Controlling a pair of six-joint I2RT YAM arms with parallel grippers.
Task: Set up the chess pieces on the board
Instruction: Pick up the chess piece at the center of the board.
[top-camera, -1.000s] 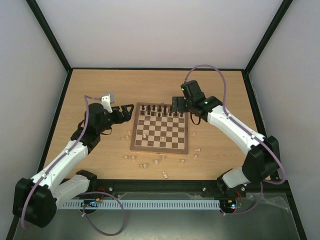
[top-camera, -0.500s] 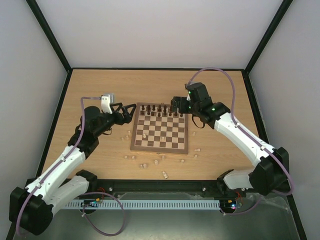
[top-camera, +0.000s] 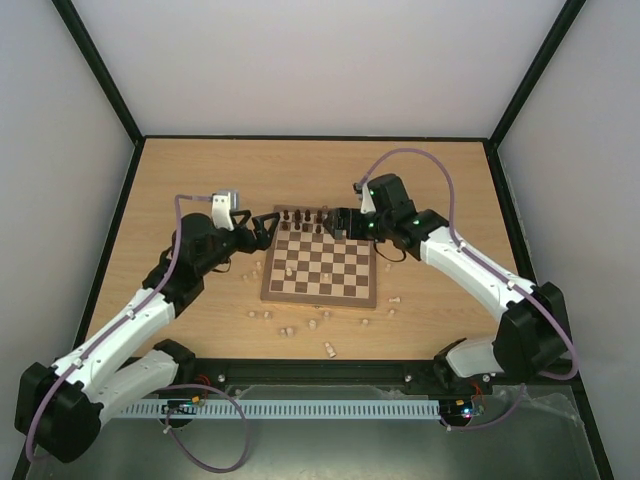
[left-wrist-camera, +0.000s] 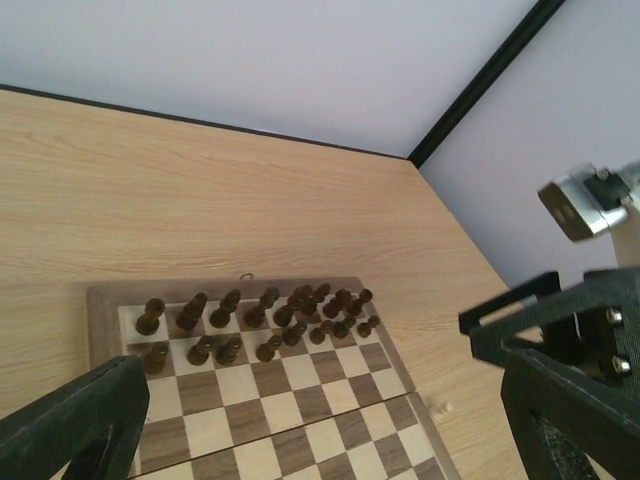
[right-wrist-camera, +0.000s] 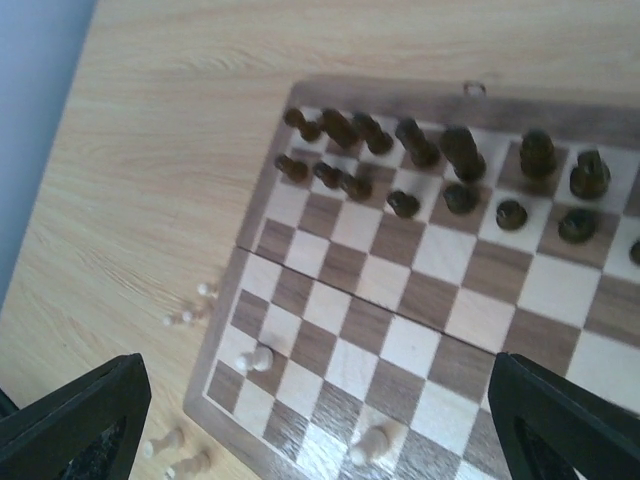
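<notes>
From above, my left gripper (top-camera: 262, 226) hangs at the far left corner of the chessboard (top-camera: 330, 270), fingers spread with nothing between them. My right gripper (top-camera: 341, 220) sits low over the board's far side, right by the dark pieces (top-camera: 310, 218). From this height I cannot tell how its fingers stand. The dark pieces fill the 2 far rows. A pale piece (top-camera: 290, 271) stands on the board's left part. Other pale pieces (top-camera: 288, 330) lie scattered on the table (top-camera: 200, 170), off the board's near edge and both its sides.

On my left wrist camera, my 2 left fingers (left-wrist-camera: 70, 420) sit wide apart at the lower corners, empty. Between them lies the board's far end, its 2 rows of dark pieces upright. 1 small pale pawn (left-wrist-camera: 441, 408) rests on the table just beside the board's edge.

On my right wrist camera, my right fingers (right-wrist-camera: 75, 420) are wide apart too, holding nothing. Below them are the 2 dark rows and 2 pale men (right-wrist-camera: 257, 358) on nearer squares. A few pale strays (right-wrist-camera: 190, 315) lie on the table just off the border.
</notes>
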